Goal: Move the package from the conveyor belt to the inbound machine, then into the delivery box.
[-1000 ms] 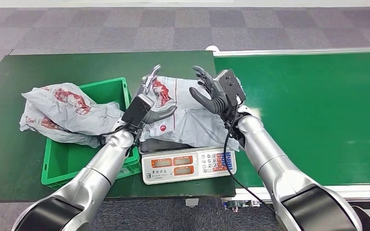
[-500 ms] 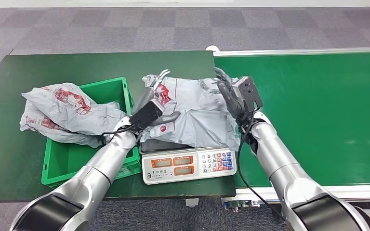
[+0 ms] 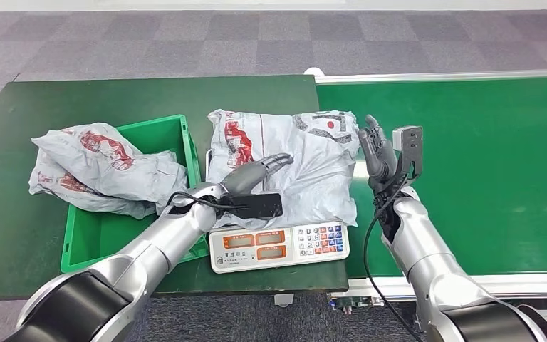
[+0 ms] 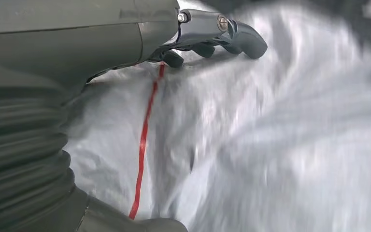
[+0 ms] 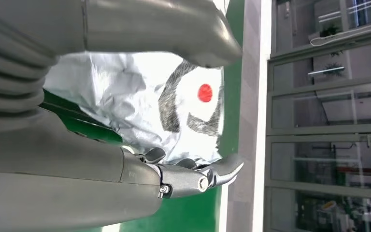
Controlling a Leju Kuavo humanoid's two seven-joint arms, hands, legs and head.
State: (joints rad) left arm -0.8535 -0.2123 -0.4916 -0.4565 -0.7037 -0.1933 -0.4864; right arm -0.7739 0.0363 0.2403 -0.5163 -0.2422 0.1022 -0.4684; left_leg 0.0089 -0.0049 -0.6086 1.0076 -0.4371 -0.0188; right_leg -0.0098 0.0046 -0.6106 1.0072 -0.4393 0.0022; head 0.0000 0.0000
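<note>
A carpet floor (image 3: pixel 149 43) of grey and purple squares is lying at the far side. A dark green table (image 3: pixel 114 96) is standing on the left. In the right wrist view, glass partitions with grey frames (image 5: pixel 319 125) are showing, and ceiling lights are reflecting in them.

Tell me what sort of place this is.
Probably a parcel-sorting or logistics station, perhaps a test setup. A green conveyor belt runs beside a table holding a weighing scale, a grey mailer package lies on the scale, and a green crate holds another mailer.
</note>
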